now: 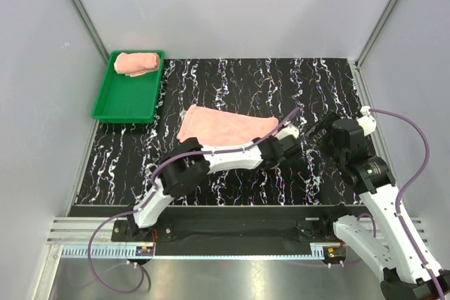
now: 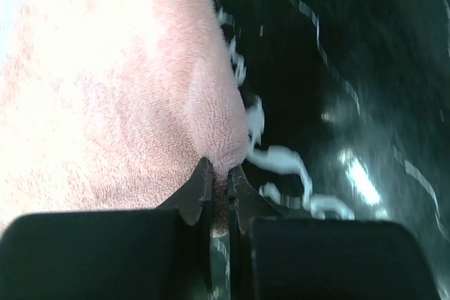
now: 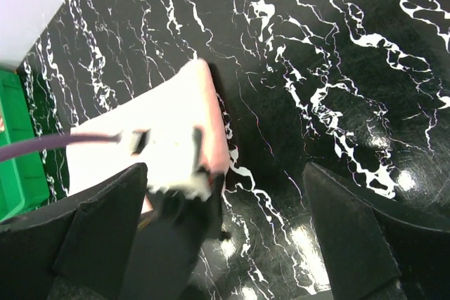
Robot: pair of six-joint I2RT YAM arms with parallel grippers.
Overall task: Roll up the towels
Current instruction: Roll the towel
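Observation:
One salmon-pink towel lies spread flat on the black marbled mat, mid-table. My left gripper is shut on this towel's near right corner; the left wrist view shows the pink terry cloth pinched between the fingertips. The same towel shows in the right wrist view, partly behind the left arm. My right gripper is open and empty, hovering just right of that corner. A second pink towel lies rolled up in the green tray at the far left.
The green tray stands at the mat's far left corner, next to the left wall; its edge shows in the right wrist view. Grey walls close in the left, back and right sides. Purple cables trail from both arms.

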